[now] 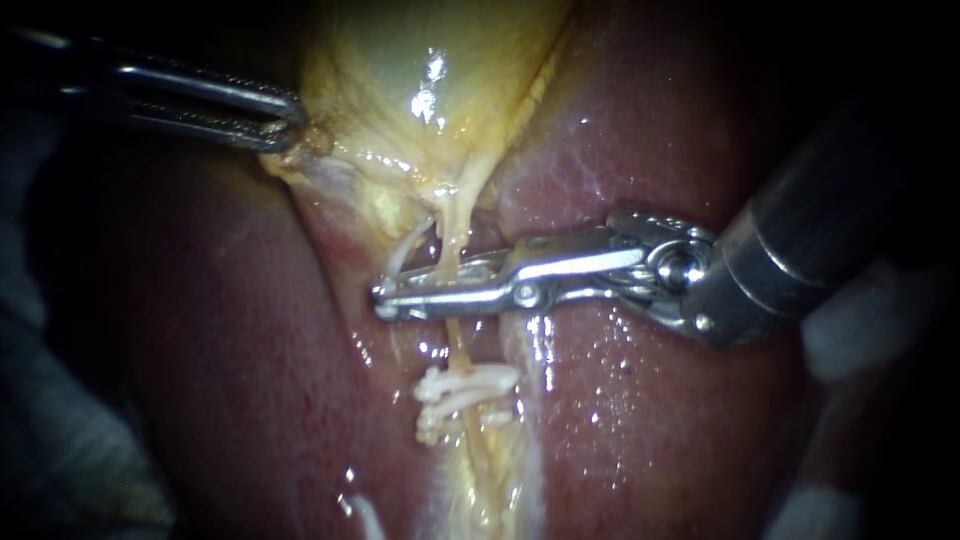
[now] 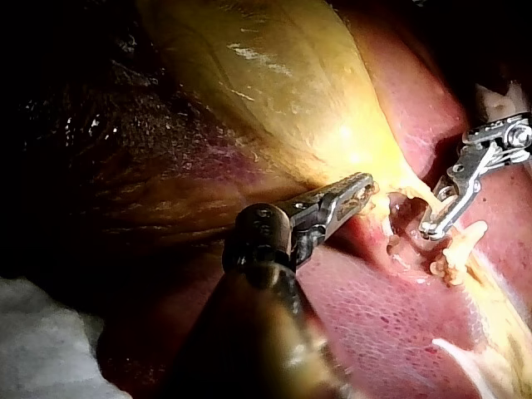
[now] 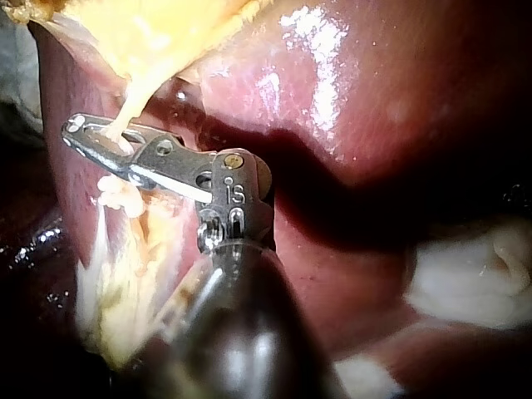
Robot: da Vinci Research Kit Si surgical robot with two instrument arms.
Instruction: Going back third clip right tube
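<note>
Dark red liver [image 1: 650,420] fills the background, wet and shining, with the yellow gallbladder [image 1: 400,70] lying across its upper part. From the gallbladder's narrow lower end a thin pale tube [image 1: 447,250] runs down over the liver.

The left instrument [image 1: 285,125] comes in from the upper left. Its jaws are closed on the gallbladder's edge, just beside the neck, pinching a fold of yellow tissue.

The right instrument [image 1: 390,298] reaches across from the right, jaws pointing left. They stand narrow and clamp the tube between them, one jaw on each side. The right wrist view shows the tube dropping straight into that grip.

Further down the same tube, near the jaws but apart from them, sits a bunch of white clips [image 1: 465,390] set crosswise. White cloth [image 2: 41,341] shows at the liver's edge in the left wrist view.
</note>
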